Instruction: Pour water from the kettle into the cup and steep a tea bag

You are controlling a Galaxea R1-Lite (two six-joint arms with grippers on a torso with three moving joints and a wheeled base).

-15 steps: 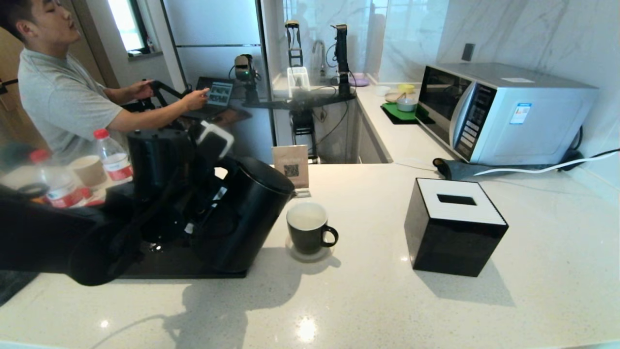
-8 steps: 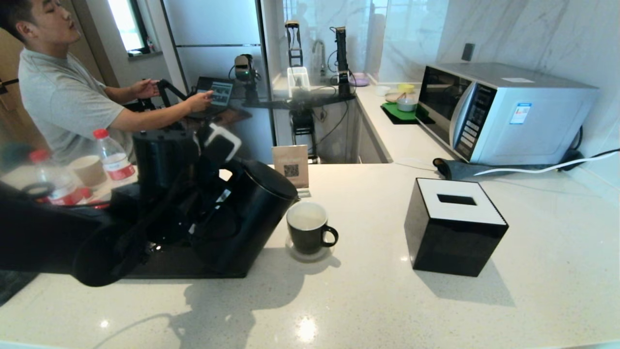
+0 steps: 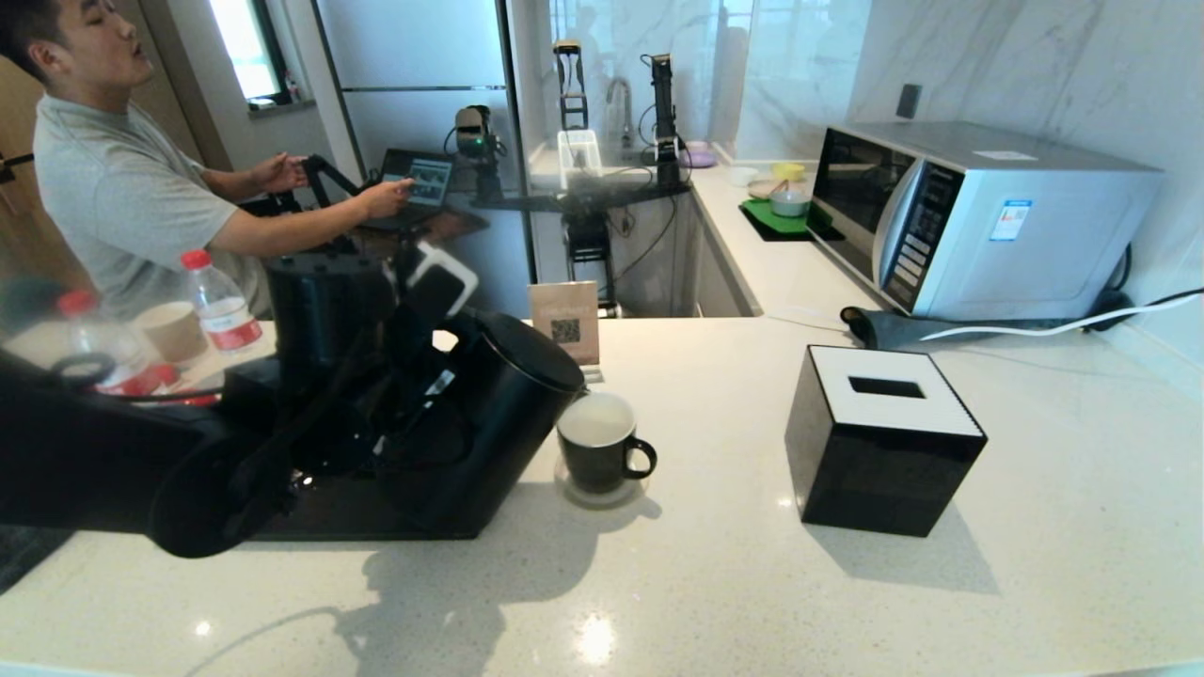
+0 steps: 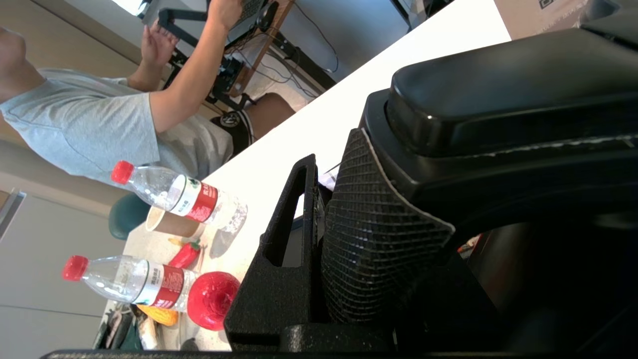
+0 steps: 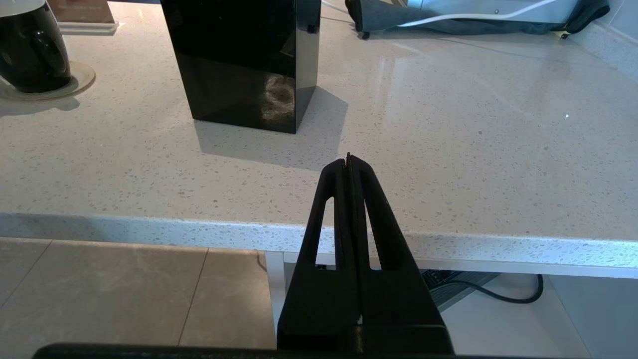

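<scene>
The matte black kettle (image 3: pixel 489 414) leans to the right above a black tray, its lid edge reaching the rim of the cup (image 3: pixel 599 451). The cup is a small black mug with a pale white inside, standing on a round coaster; I cannot tell whether water is in it, and no stream shows. My left gripper (image 3: pixel 414 400) is shut on the kettle's loop handle (image 4: pixel 498 89), with one finger (image 4: pixel 294 209) pressed beside it. No tea bag is in view. My right gripper (image 5: pixel 348 158) is shut and empty, parked off the counter's front edge.
A black tissue box (image 3: pixel 884 437) stands right of the cup. A microwave (image 3: pixel 978 216) sits at the back right, a QR sign card (image 3: pixel 565 324) behind the cup. Water bottles (image 3: pixel 221 301) and a tan paper cup (image 3: pixel 171 329) stand far left, near a seated person (image 3: pixel 113 179).
The left arm and the tilted kettle have shifted slightly right, bringing the lid edge closer to the cup's rim. The cup and the right arm have not moved.
</scene>
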